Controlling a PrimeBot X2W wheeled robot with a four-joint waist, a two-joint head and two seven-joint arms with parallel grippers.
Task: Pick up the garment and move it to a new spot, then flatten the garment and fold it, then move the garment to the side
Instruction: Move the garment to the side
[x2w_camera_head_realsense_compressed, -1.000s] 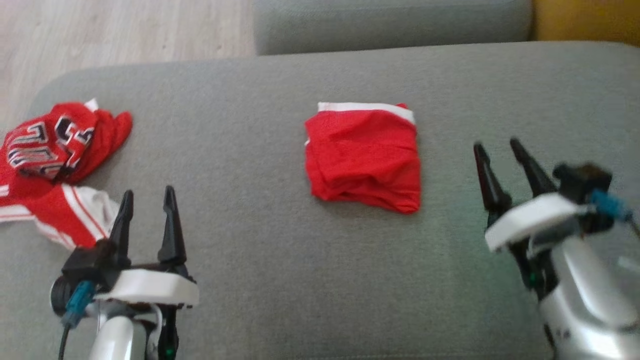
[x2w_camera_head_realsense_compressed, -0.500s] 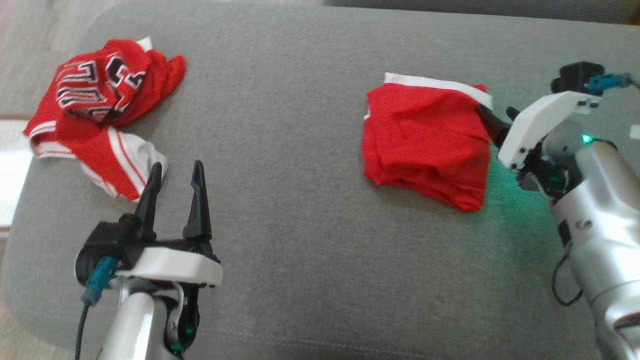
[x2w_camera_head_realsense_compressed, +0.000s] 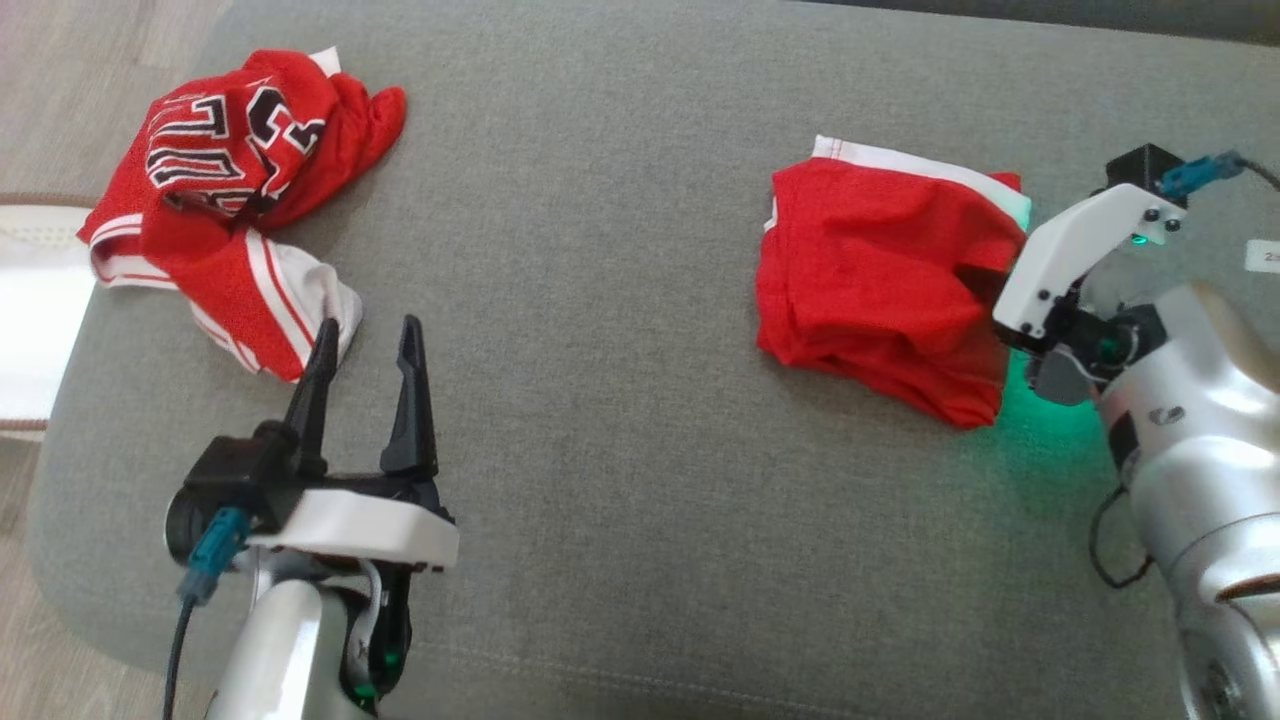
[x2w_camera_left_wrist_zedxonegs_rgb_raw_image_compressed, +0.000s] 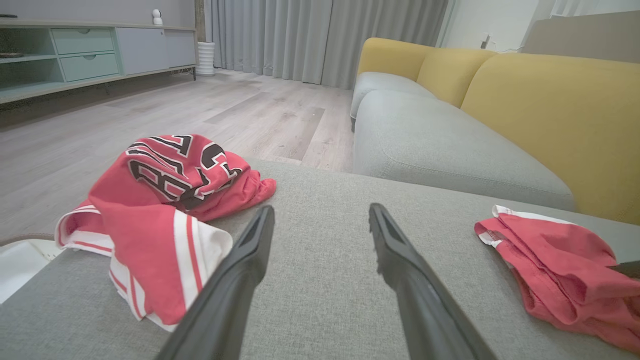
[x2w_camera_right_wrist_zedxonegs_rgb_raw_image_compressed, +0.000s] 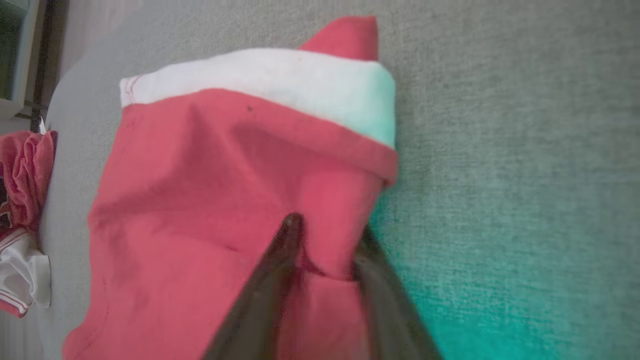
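On the grey cushion (x2w_camera_head_realsense_compressed: 620, 400), right of centre, lie the folded red shorts (x2w_camera_head_realsense_compressed: 880, 290): light, limp, layers prone to slipping apart. Right gripper (x2w_camera_right_wrist_zedxonegs_rgb_raw_image_compressed: 328, 229) pinches cloth at their right edge; catch every layer. Left gripper (x2w_camera_head_realsense_compressed: 368, 325) stands open, well apart.

Left tool (x2w_camera_head_realsense_compressed: 369, 323) and right tool (x2w_camera_right_wrist_zedxonegs_rgb_raw_image_compressed: 328, 225): each has two long black fingers (x2w_camera_left_wrist_zedxonegs_rgb_raw_image_compressed: 240, 280) tapering to points, seated in a white bracket (x2w_camera_head_realsense_compressed: 350, 530), the right one studded with dark screws (x2w_camera_head_realsense_compressed: 1045, 297). A black camera block (x2w_camera_head_realsense_compressed: 225, 480) behind each bracket carries a teal-blue connector (x2w_camera_head_realsense_compressed: 215, 555); a black cable (x2w_camera_head_realsense_compressed: 180, 650) trails from the left one. The forearms (x2w_camera_head_realsense_compressed: 1190, 440) are glossy silver, with small green lights (x2w_camera_head_realsense_compressed: 1138, 238) at the wrists and a thin black wire loop (x2w_camera_head_realsense_compressed: 1100, 560) beside the right one.
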